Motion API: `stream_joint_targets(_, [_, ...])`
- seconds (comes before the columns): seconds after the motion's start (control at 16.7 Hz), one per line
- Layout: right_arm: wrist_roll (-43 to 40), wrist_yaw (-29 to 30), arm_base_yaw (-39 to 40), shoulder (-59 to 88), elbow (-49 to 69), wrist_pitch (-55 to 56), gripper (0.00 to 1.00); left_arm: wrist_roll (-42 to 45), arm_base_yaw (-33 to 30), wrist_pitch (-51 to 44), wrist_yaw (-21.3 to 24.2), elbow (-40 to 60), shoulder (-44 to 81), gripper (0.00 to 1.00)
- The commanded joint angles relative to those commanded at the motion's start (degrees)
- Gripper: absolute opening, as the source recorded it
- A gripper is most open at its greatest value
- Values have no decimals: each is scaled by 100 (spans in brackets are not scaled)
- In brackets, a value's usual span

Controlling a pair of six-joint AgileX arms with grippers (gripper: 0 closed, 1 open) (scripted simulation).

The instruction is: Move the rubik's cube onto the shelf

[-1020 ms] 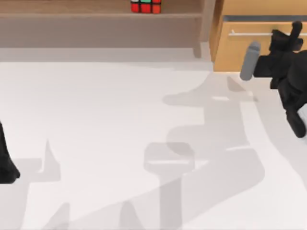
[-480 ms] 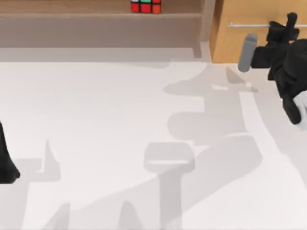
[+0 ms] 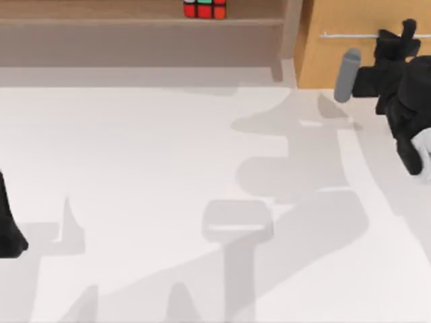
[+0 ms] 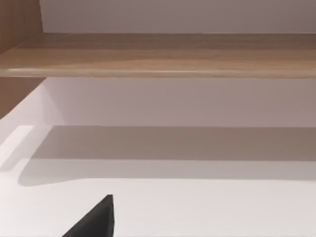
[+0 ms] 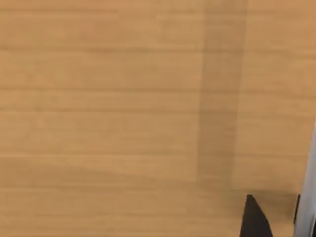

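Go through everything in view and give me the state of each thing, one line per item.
Cube: resting on the shelf, not held.
Shelf: carries the cube on its board.
Drawer: front flush with its cabinet, looks shut.
Handle: on the drawer front, the right gripper close by it.
Right gripper: at the drawer's handle.
Left arm: parked at the table's left edge.

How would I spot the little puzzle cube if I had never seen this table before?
Start at the long light-brown wooden shelf running along the far edge of the white table. On its board, a bit left of the upright side panel, sits the rubik's cube. Its black grid with red, green and white stickers is the only bright patchwork among plain wood.
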Motion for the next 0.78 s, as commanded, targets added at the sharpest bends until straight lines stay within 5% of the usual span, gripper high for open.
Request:
stream_joint_targets(0.42, [0, 0, 0, 0, 0, 0, 98, 0, 0, 0, 0, 0, 0, 100])
stream_joint_targets(0.78, [0, 0, 0, 0, 0, 0, 100, 0, 0, 0, 0, 0, 0, 100])
